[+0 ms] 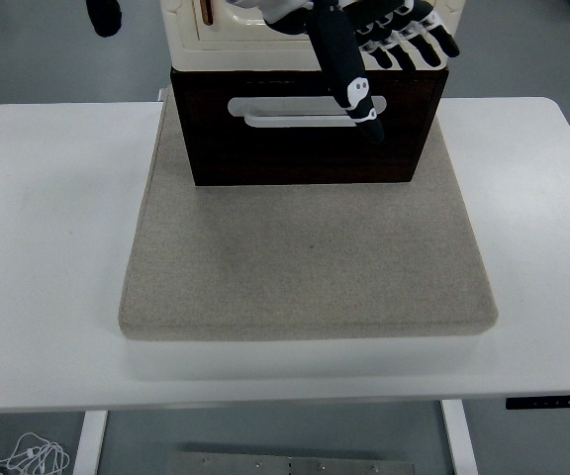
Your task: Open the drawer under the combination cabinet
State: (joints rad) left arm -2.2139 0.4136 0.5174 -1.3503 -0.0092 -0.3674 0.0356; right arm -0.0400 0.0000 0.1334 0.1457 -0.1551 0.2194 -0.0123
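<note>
The dark brown drawer [265, 153] sits under the cream cabinet [255, 30] at the back of a beige mat. Its white handle [275, 111] runs across the front, and the front looks flush with the unit. My left hand [389, 64] hangs in front of the cabinet's lower edge, fingers spread, holding nothing. Its longest finger [349, 74] points down across the right part of the handle, and I cannot tell if it touches. A black part of my left hand [104, 15] shows at the top left, away from the cabinet.
The beige mat [305, 267] lies on the white table [47, 218] and fills its middle. A white cable [28, 457] lies on the floor at the bottom left.
</note>
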